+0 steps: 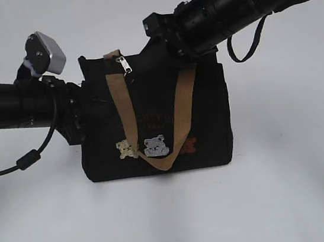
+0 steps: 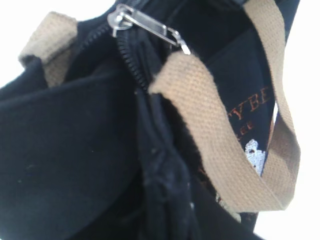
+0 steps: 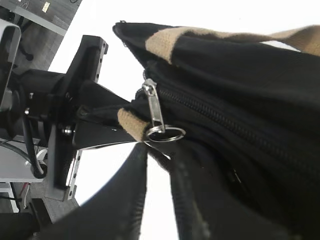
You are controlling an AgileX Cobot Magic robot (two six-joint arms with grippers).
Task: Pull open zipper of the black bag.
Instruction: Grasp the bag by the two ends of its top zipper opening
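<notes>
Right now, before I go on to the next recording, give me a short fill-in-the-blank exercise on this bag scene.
1. The black bag stands on a ____ table.
2. The two straps on the bag are ____ in colour.
3. The silver pull of the zipper has a round ____ hanging from its end.
4. Between the cream bear patch and the brown one sits a ____ bear patch.

Missing words: white; tan; ring; grey

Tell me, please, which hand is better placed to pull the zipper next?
The right hand: its fingertips sit just below the zipper ring. The left hand is clamped on the bag end, holding it steady.
</notes>
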